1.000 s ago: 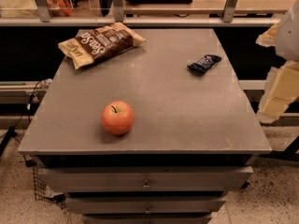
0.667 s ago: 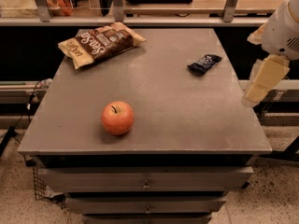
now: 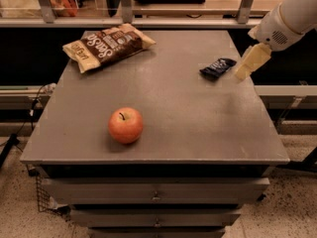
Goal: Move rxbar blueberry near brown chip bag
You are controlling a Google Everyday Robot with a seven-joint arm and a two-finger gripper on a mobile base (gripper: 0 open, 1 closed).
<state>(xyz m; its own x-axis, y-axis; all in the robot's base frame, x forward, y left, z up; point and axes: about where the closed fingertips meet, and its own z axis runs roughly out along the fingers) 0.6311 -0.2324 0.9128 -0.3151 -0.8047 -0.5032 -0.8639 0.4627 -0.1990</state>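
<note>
Now the gripper (image 3: 251, 62) has come in, just right of the bar (image 3: 218, 68), so a grab looks near; it is open. The bar lies unmoved, the bag (image 3: 106, 46) far to its left

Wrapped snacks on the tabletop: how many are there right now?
2. The brown chip bag lies at the far left corner; the rxbar blueberry lies near the far right edge, just left of the gripper. The closed drawers could hide more.
</note>
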